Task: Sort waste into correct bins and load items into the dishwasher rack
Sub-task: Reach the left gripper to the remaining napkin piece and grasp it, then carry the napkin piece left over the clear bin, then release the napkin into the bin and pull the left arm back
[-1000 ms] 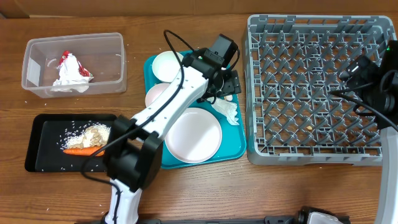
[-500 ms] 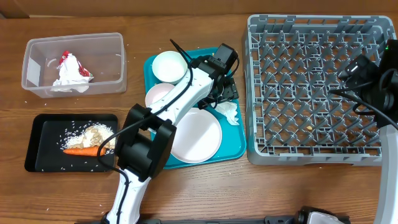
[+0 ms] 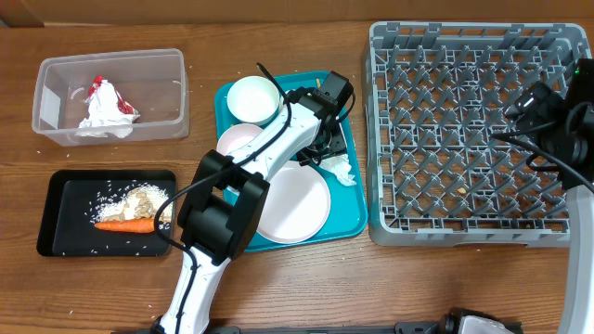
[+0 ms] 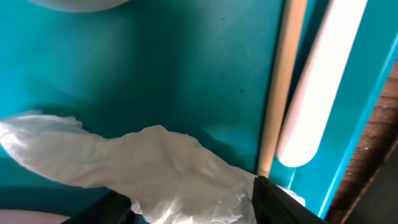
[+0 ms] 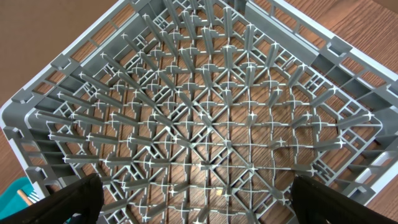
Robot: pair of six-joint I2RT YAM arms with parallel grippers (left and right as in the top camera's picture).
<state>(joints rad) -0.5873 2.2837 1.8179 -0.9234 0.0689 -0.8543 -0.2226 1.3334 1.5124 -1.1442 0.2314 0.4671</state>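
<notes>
At far left, the clear tub (image 3: 111,56) holds the red wrapper (image 3: 97,90) on a white napkin wad (image 3: 100,122). In front of it, the black tray (image 3: 56,237) carries the carrot (image 3: 123,224) and the crumbs (image 3: 139,199).

Next comes the teal tray (image 3: 351,218) with 2 bowls (image 3: 253,97), the plate (image 3: 295,202) and the crumpled napkin (image 4: 155,162). The left gripper (image 4: 189,208) is low over this tray's right part. Its 2 fingers stand part-way apart, 1 against each side of the napkin's near end, but I cannot tell whether they pinch it. Just right of the napkin lies a thin wooden stick (image 4: 277,93), and beside that is a glossy white long shape (image 4: 320,81), seen too close to identify.

Furthest right is the rack (image 3: 464,130), with the right gripper (image 5: 196,202) above its pegs, fingers spread wide.

Everything sits on a brown wooden table (image 3: 278,297). From overhead the left arm covers part of the teal tray, and the wrist view cuts off the fingertips at the bottom edge.
</notes>
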